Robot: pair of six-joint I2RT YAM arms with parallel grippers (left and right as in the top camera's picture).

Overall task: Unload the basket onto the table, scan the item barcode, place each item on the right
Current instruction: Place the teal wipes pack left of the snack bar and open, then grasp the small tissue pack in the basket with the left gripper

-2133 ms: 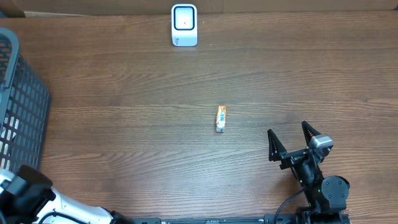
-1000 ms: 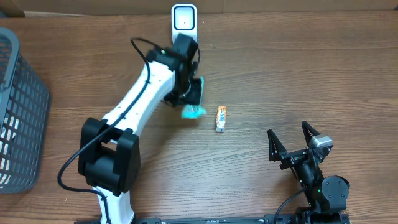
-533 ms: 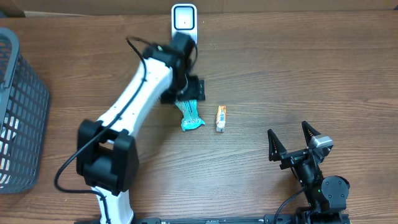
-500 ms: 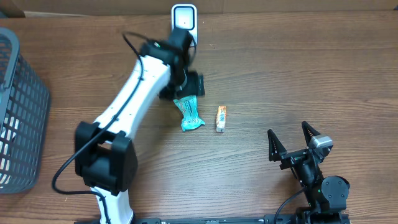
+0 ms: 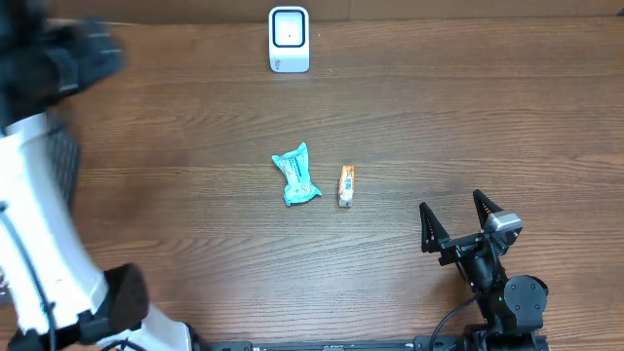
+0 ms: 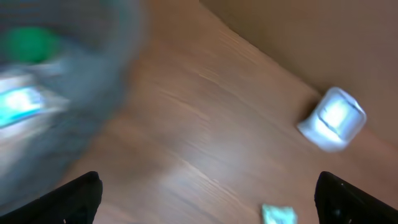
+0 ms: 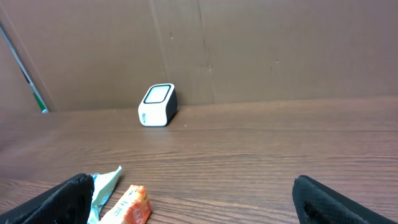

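lying loose, teal packet [image 5: 296, 176] sits well apart from spread left claw [image 6: 208, 198].

1. table [image 5: 195, 195]: brown wood grain, smooth, low sheen.
2. scanner [image 5: 289, 39]: white plastic shell, glossy face.
3. teal packet [image 5: 295, 176]: crinkled plastic film, faint shine.
4. orange packet [image 5: 346, 184]: smooth printed wrapper.
5. back wall [image 7: 280, 43]: matt brown cardboard.
6. right gripper [image 5: 450, 202]: matt black plastic fingers.

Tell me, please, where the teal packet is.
Overhead, the teal packet lies near centre, just left of the orange packet, with the white scanner beyond it.
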